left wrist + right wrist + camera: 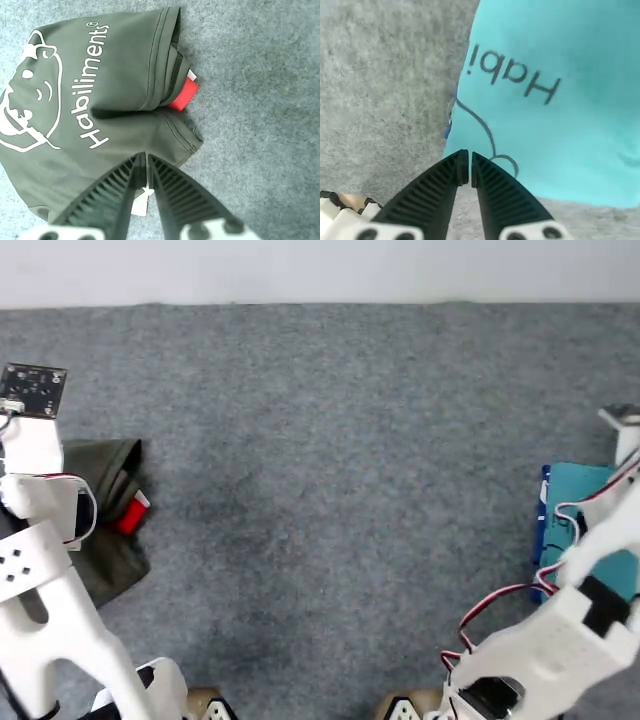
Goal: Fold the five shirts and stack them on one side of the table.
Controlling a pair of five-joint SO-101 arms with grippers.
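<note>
A grey, felt-like table cover (330, 490) runs back to a plain pale wall (320, 270) under even light

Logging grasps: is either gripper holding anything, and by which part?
Left gripper shut, empty, above the edge of the olive shirt; right gripper shut, empty.

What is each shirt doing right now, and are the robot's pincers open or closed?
green shirt, folded, lying on top.
red shirt, under the green shirt, corner peeking out.
teal shirt, folded flat, lying on top.
blue shirt, under the teal shirt, edge showing.
left pincer, shut, over the green shirt's edge.
right pincer, shut, over the teal shirt's edge.
</note>
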